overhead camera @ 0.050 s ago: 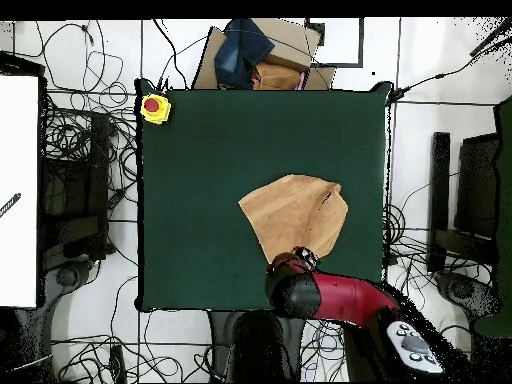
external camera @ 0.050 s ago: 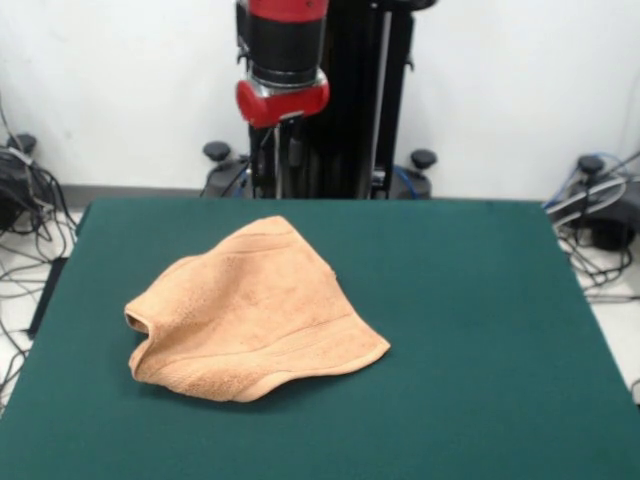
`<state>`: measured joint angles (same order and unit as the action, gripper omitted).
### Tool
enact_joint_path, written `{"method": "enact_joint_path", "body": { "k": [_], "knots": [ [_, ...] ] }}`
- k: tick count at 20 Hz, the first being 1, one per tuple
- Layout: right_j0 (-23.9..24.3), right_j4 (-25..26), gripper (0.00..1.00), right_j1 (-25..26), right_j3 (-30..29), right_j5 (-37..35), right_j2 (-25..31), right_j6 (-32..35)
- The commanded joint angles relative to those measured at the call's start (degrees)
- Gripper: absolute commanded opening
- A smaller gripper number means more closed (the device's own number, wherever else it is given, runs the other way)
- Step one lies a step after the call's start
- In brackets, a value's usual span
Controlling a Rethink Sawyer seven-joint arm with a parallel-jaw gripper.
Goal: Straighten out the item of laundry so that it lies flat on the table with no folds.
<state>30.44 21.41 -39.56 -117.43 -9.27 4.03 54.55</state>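
- The peach-orange terry towel lies rumpled on the dark green surface, left of centre in the front view.
- Its left edge curls into a small roll, and a woven band runs along the near hem, which lifts slightly off the felt.
- A raised ridge runs from the towel's far corner toward its right corner, so the cloth sits humped, not flat.
- The red and black arm hangs above the surface's far edge, just behind the towel's far corner.
- The pincer shows only as dark parts under the red collar; whether it is released or clenched cannot be told.
- In the overhead view a yellow box with a red button sits at one corner of the surface.
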Motion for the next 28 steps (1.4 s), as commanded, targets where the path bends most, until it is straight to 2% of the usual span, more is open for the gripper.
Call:
{"method": "enact_joint_path", "body": {
  "k": [1, 5, 15, 20, 28],
  "knots": [
    [0.15, 2.17, 1.0, -3.87, 6.21, -5.81, 7.82, 0.63],
    [2.22, 3.24, 1.0, -4.16, 5.64, -5.18, 9.8, 1.11],
    [6.37, 4.52, 1.0, -3.93, 7.77, -8.69, 13.89, -0.96],
    [8.47, 6.24, 1.0, -2.32, 9.97, -9.84, 14.8, -2.95],
    [8.12, 8.1, 1.0, 0.76, 16.06, -13.84, 16.19, -4.72]
  ]
}}
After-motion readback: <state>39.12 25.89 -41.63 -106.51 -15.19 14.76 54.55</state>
